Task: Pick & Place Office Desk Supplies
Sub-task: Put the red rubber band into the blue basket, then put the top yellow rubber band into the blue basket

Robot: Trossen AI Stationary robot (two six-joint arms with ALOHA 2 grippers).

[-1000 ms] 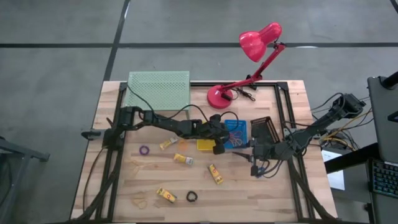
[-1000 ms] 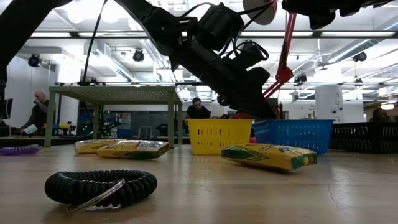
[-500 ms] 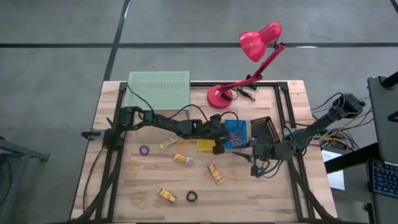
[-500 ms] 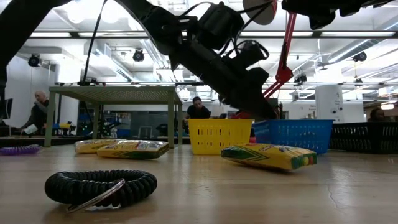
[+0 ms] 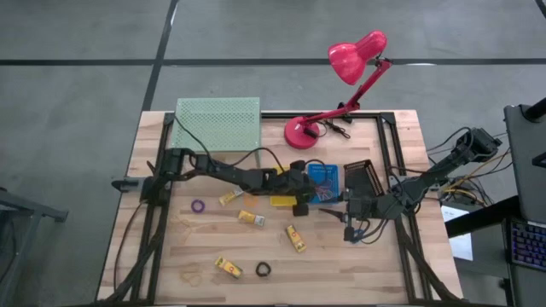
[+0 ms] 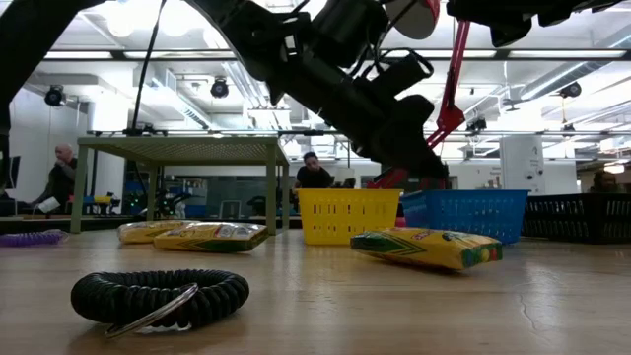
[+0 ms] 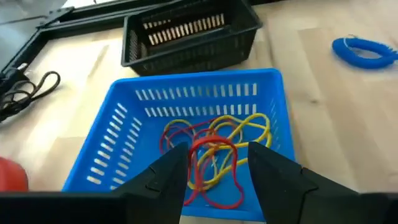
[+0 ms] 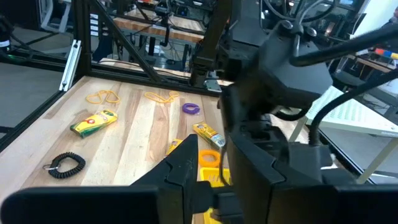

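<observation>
Left gripper [image 7: 212, 163] over the blue basket [image 5: 323, 182], fingers parted around a red rubber band [image 7: 214, 163]; right gripper [image 5: 348, 223] raised, just right of that basket.

Left of the blue basket, bare wood lies between a purple ring [image 5: 198, 205], yellow packets [image 5: 251, 218] and a black coil ring [image 5: 263, 269] toward the near edge, well apart from it. The green mesh shelf [image 5: 217, 122] fills the far-left corner. A yellow basket [image 5: 283, 199] touches the blue one's left side; a black basket [image 5: 362, 178] crowds its right. More bands [image 7: 249, 127] lie inside. The right gripper's jaws stand narrowly apart; whether they hold anything, I cannot tell. The lamp's base [image 5: 300, 130] stands behind the blue basket.
</observation>
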